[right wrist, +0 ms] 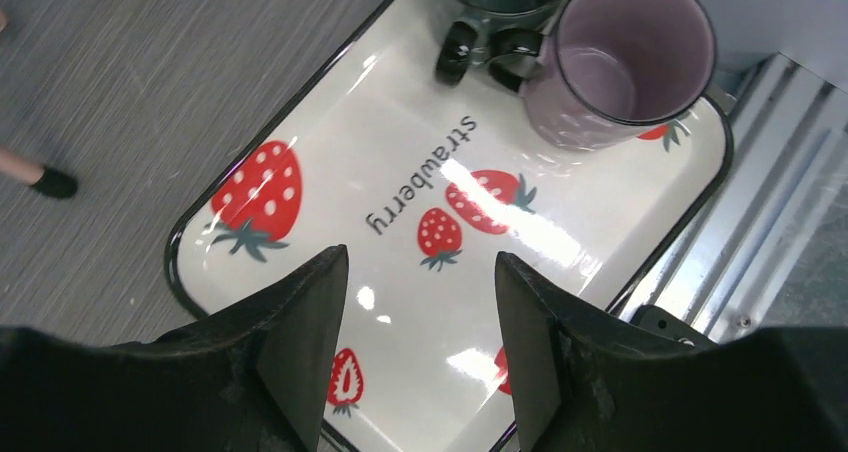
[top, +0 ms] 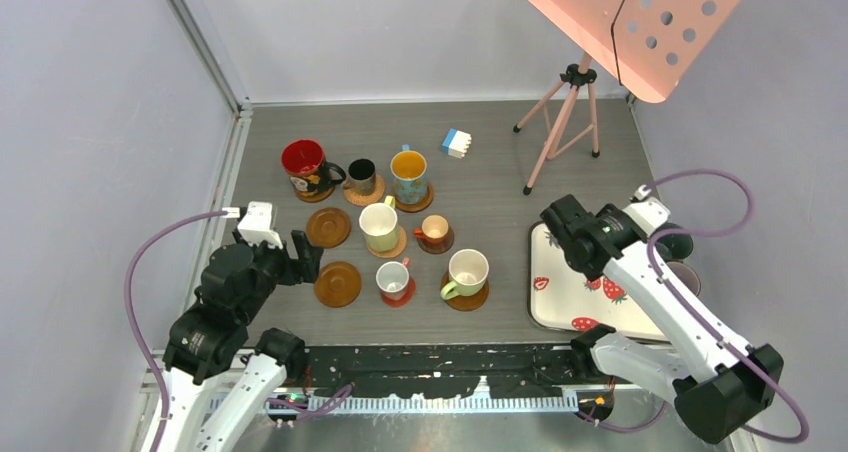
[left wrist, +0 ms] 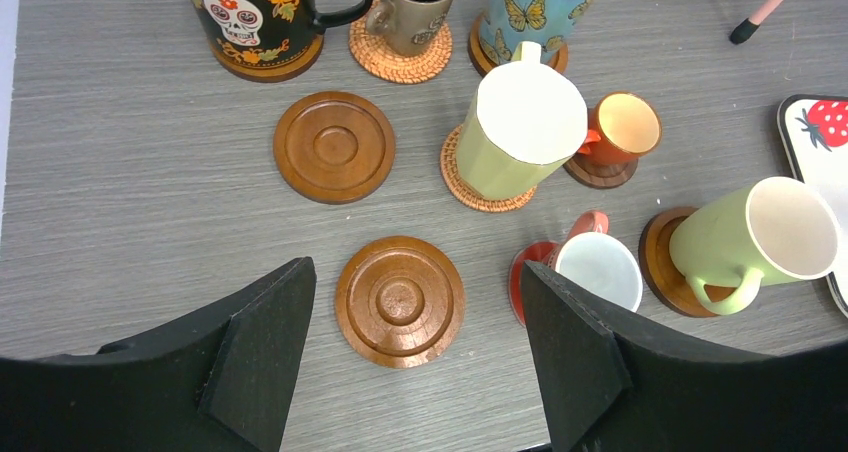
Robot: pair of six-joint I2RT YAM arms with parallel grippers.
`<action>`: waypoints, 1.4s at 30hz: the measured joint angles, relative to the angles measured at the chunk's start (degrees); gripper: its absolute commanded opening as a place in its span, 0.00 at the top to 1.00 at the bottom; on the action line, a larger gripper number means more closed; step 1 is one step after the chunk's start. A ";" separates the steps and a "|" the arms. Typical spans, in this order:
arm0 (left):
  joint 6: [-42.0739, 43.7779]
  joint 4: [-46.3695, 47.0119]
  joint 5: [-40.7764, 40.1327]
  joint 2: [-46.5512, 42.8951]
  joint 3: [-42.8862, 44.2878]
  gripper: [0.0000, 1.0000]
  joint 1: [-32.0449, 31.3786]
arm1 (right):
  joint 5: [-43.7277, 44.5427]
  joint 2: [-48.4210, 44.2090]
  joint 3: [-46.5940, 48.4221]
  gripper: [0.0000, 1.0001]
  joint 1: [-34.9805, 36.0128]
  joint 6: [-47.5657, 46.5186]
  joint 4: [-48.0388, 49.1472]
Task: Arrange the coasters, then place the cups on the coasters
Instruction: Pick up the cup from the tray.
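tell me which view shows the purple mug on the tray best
Right wrist view: the purple mug stands upright on the strawberry tray, rim and empty inside plain to see. The top external view shows only a sliver of it behind the right arm; the left wrist view catches a tray corner, no mug.

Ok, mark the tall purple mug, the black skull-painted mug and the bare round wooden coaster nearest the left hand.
Purple mug [right wrist: 620,62]: right wrist view, inside.
Black skull-painted mug [left wrist: 245,17]: left wrist view, skull.
Bare wooden coaster [left wrist: 400,300]: left wrist view, centre.
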 measured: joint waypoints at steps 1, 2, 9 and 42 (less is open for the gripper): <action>0.00 0.00 -0.02 0.00 0.00 0.22 0.00 | 0.09 -1.07 -0.76 0.37 -1.86 0.39 -0.15; -0.02 0.00 -0.02 0.00 0.00 0.22 0.00 | 0.35 -2.21 -1.46 0.37 -3.58 0.63 -0.31; -0.02 0.00 0.04 -0.35 0.00 0.22 0.00 | 1.88 -6.71 -5.16 0.37 -13.94 1.44 -0.63; -0.07 -0.02 0.96 -0.11 0.00 0.23 -1.73 | -9.42 2.99 -6.69 0.38 -43.15 -42.93 42.53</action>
